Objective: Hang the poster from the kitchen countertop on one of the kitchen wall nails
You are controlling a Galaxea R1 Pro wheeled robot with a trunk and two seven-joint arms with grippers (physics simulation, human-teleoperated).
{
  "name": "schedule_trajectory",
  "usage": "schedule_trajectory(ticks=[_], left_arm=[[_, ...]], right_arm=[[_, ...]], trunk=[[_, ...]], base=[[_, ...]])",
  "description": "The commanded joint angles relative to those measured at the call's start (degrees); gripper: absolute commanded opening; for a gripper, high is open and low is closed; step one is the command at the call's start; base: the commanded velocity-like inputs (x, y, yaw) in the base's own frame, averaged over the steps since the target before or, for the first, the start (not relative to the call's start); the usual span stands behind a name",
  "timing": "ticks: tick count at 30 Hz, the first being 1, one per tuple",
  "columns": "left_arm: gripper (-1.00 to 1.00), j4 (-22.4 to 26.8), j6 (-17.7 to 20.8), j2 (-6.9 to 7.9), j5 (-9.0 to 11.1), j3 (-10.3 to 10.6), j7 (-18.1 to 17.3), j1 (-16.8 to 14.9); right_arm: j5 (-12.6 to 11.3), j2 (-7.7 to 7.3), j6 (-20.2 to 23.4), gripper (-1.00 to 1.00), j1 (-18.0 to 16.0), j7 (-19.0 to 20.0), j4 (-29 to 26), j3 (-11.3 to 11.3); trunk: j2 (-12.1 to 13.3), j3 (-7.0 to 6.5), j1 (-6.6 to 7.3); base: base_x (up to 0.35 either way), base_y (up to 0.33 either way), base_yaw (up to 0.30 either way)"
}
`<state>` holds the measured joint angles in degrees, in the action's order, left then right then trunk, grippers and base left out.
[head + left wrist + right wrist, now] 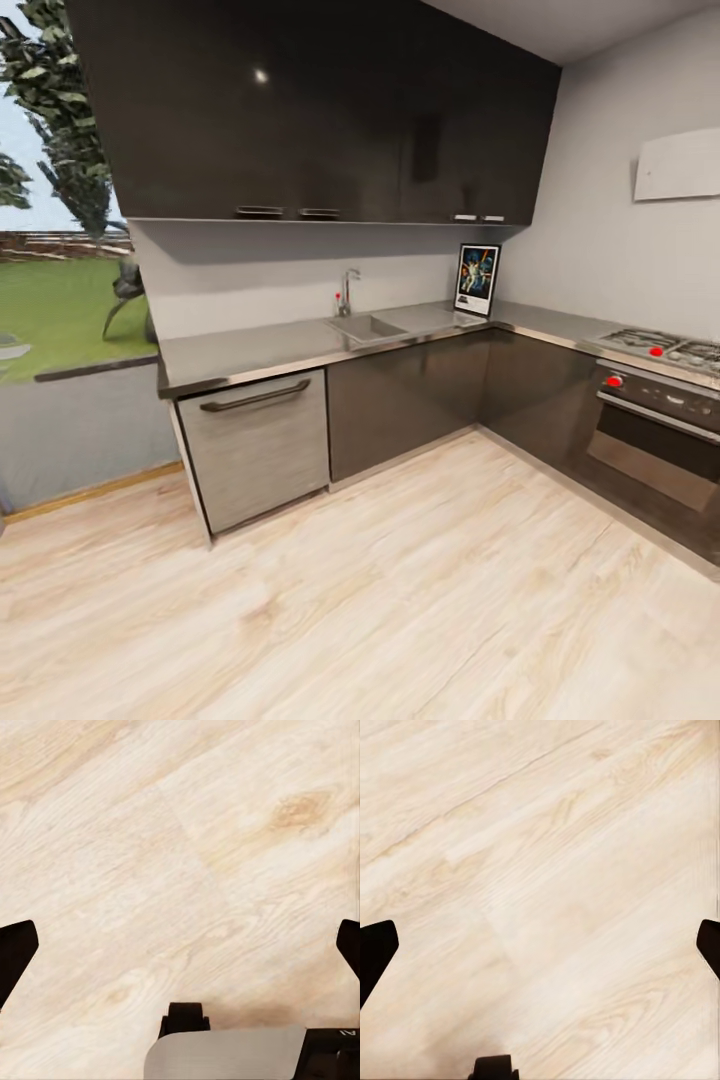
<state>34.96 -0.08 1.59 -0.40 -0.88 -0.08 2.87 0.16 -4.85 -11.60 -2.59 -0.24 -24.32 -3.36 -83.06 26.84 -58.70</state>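
From the head view, the poster [478, 279] stands upright in the inner corner of the kitchen countertop [260, 352], leaning back against the wall just beyond the sunken sink [366, 327] and its tap [348, 291], under the dark wall cabinets [330, 110]; the gas hob [665, 349] with red knobs sits on the right-hand run above the oven [655, 440], and pale wood floor [400, 600] spreads in front. In the left wrist view, the left gripper [180, 945] hangs over floor planks, its dark fingertips [15, 952] at opposite edges, jaws wide apart and empty. In the right wrist view, the right gripper [540, 945] likewise faces bare planks, its fingertips [375, 952] spread wide, holding nothing
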Motion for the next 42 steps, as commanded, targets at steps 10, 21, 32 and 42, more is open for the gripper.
schedule_trajectory(ticks=[10,21,32,42], left_arm=[[1.0,0.11,-0.01,-0.01,-0.04,-0.08,-0.01,0.03],[1.0,0.11,-0.01,-0.01,-0.04,-0.08,-0.01,0.03],[1.0,0.11,-0.01,-0.01,-0.04,-0.08,-0.01,0.03],[1.0,0.11,-0.01,-0.01,-0.04,-0.08,-0.01,0.03]], right_arm=[[0.01,0.01,-0.21,1.0,-0.05,-0.02,0.06,-0.06],[0.01,0.01,-0.21,1.0,-0.05,-0.02,0.06,-0.06],[0.09,0.01,-0.22,1.0,-0.05,-0.02,0.06,-0.06],[0.1,0.01,-0.22,1.0,-0.05,-0.02,0.06,-0.06]], trunk=[[-0.02,-0.15,-0.03],[-0.02,-0.22,-0.03],[-0.02,-0.22,-0.03],[-0.02,-0.22,-0.03]], base=[[0.297,-0.144,-0.266],[0.281,-0.164,-0.116],[0.287,-0.165,-0.006],[0.304,-0.152,0.0]])
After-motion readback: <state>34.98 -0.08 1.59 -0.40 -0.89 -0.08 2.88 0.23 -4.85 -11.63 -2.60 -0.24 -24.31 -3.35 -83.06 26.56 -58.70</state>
